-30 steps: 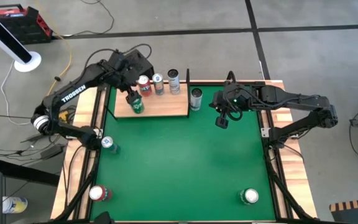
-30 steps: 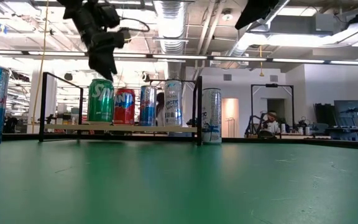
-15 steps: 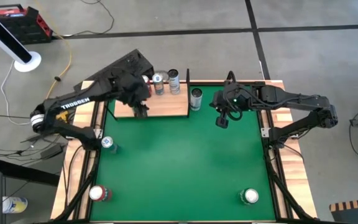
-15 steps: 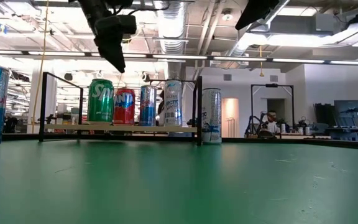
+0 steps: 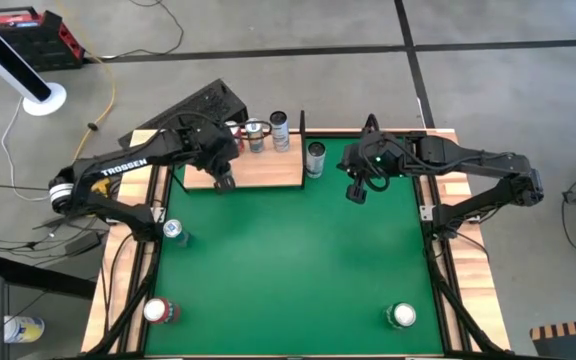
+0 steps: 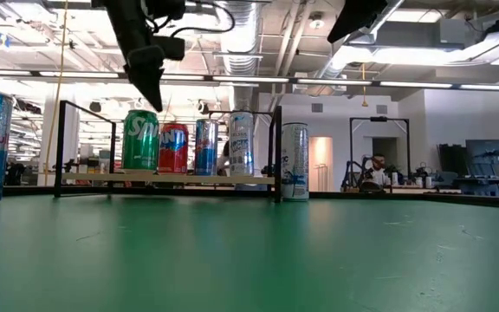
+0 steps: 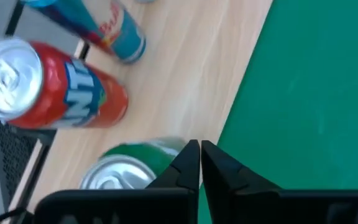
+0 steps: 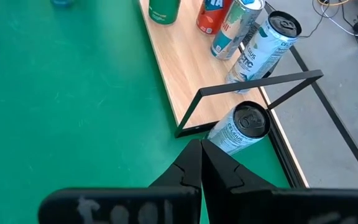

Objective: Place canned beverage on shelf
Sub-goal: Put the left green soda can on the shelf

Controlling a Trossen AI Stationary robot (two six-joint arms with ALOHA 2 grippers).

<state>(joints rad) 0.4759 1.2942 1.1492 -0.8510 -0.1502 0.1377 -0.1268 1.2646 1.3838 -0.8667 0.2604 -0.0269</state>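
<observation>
Two robot arms above a green table with a wooden shelf of cans.

High view: shelf [image 5: 268,172] at upper centre; left gripper [image 5: 223,182] over its left end, fingers together, holding nothing. Right gripper [image 5: 354,193] to the shelf's right, closed, empty.
Low view: left gripper [image 6: 154,97] hangs just above the green can [image 6: 140,139] on the shelf.
Left wrist view: green can [image 7: 129,168] just beside the closed fingertips.

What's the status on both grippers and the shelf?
Left gripper shut, empty, above green can on pale wooden shelf. Right gripper shut, empty, near silver can beside shelf. Nothing blocking.
</observation>
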